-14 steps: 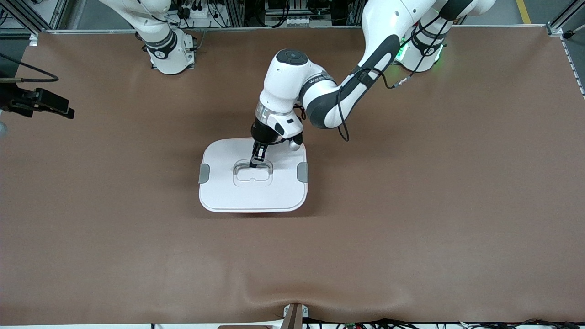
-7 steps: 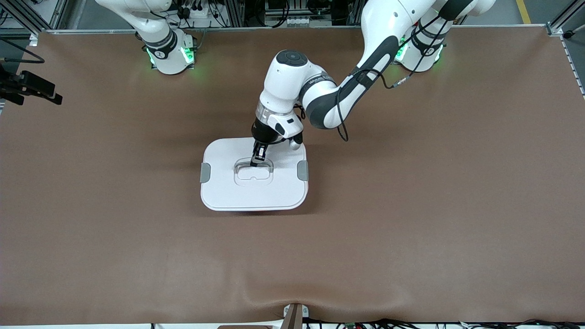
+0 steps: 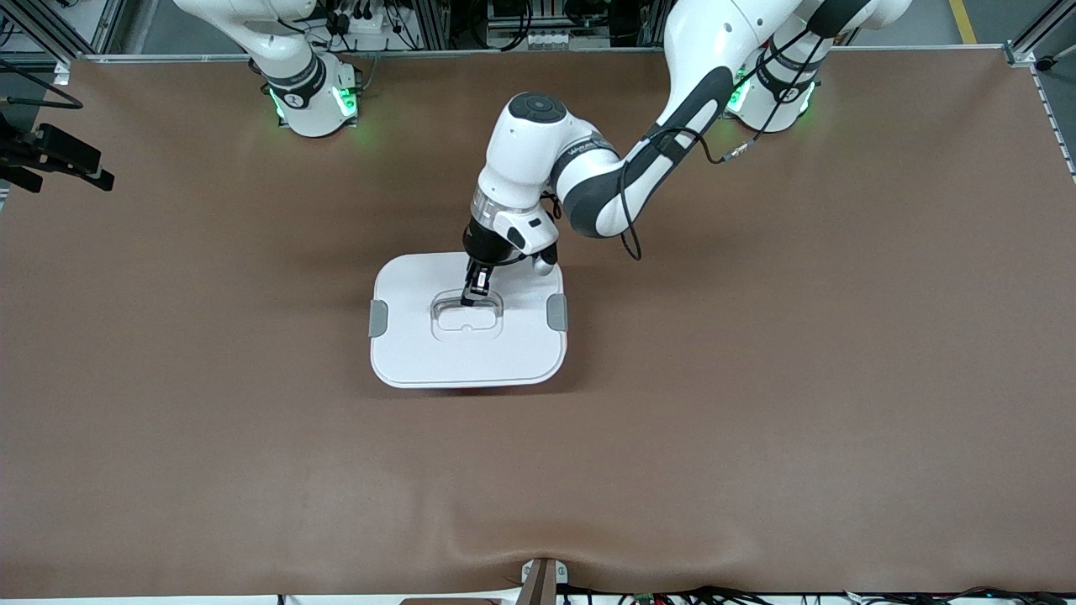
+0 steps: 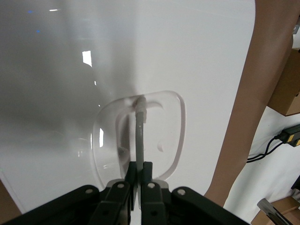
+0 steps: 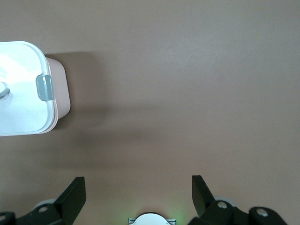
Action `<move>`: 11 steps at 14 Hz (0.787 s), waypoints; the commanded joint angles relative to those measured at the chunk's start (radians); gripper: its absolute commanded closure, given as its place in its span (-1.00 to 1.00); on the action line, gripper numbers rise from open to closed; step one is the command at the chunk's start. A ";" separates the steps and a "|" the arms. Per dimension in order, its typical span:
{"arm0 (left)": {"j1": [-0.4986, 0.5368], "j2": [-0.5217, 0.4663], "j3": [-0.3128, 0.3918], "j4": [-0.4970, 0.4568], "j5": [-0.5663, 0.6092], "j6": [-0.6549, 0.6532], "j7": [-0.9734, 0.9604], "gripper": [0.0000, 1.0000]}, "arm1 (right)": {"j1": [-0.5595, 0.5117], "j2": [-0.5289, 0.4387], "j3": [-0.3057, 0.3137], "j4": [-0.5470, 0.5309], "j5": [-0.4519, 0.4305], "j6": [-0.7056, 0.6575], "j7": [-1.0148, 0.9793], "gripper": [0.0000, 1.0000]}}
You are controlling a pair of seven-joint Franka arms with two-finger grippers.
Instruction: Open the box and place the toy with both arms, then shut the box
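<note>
Table (image 3: 756,378): brown covering, wrinkled at lower centre edge.
Frame rails (image 3: 471,52): metal, along top edge.
Cables (image 3: 714,595): bottom edge.

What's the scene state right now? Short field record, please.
box: pink tub, mid-table, lid on
lid: white lid sits on box, grey clips at both ends
handle: clear handle upright, pinched in claw
left claw: over lid centre, shut on handle
right claw: open, over bare table toward right arm's end, waiting
toy: not visible
stage: lid set back on, not yet let go
</note>
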 commanded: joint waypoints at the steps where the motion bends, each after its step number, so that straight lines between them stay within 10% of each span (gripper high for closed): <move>1: -0.014 -0.025 0.010 -0.020 0.071 0.028 -0.320 1.00 | 0.017 -0.011 -0.012 0.004 -0.005 -0.004 -0.012 -1.00; 11: -0.039 -0.017 0.028 -0.019 0.162 0.018 -0.432 1.00 | 0.022 -0.008 -0.010 0.015 -0.056 -0.002 -0.016 -1.00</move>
